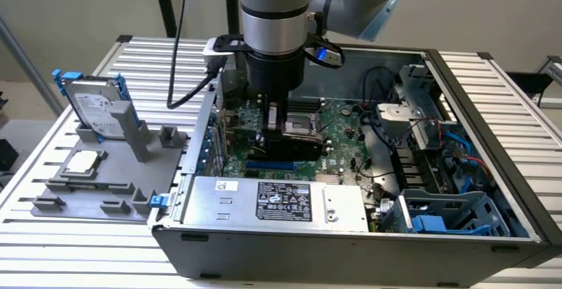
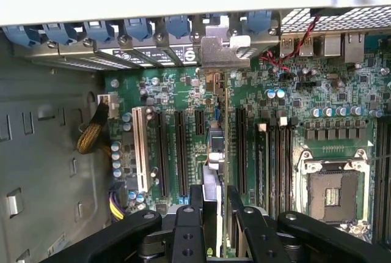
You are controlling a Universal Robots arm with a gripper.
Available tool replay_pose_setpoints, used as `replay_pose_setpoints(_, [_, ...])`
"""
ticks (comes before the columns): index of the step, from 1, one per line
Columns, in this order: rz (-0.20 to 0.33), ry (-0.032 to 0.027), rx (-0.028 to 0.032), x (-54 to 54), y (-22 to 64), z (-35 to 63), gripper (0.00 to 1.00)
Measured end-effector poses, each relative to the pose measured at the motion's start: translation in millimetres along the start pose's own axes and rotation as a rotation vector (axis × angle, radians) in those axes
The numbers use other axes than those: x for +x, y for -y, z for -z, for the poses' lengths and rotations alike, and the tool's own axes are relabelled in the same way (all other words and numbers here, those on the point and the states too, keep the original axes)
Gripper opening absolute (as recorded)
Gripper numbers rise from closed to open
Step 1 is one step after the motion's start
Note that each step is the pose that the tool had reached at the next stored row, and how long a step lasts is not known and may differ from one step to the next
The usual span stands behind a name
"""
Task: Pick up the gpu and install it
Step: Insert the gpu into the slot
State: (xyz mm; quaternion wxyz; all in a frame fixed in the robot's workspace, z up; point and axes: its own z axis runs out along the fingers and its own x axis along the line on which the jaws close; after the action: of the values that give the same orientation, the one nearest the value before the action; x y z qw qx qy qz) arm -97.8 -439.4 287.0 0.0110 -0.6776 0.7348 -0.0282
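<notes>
Between the jaws sits the gpu [image 2: 219, 147], seen edge-on from the wrist camera. The jaws are pinching it, 1 finger pressed on each face, and the card stands upright over the motherboard [image 2: 293, 92]. Straight ahead of the jaws, its silver end bracket [image 2: 223, 52] meets the rear wall of the case, in line with a row of blue slot clips [image 2: 177, 25]. I cannot tell whether the card's lower edge is fully down in its slot. To one side of the jaws I count 1 white slot [image 2: 139, 147] and 2 long black slots [image 2: 160, 153]; to the other side, past more black slots, is the CPU socket [image 2: 333, 192]. From the exterior view, the arm [image 1: 274, 12] reaches straight down into the open computer case [image 1: 351, 253], with the jaws low over the board and the power supply [image 1: 272, 203] nearer the camera than the jaws. Well apart from the jaws, outside the case on the exterior view's left, a gray fixture [image 1: 105, 197] on the slatted table [image 1: 518, 105] carries a hard drive [image 1: 92, 108] with blue rails standing up and a small silver CPU chip [image 1: 81, 162] lying flat.
</notes>
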Motion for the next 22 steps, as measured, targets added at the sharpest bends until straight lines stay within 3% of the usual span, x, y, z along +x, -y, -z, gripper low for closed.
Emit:
replay_pose_setpoints(18, [0.003,0.0,0.0001,0.1,-1.1,-2.4,0.26])
replay_pose_setpoints(22, [0.007,0.0034,-0.0001,1.0,-2.1,-2.4,0.26])
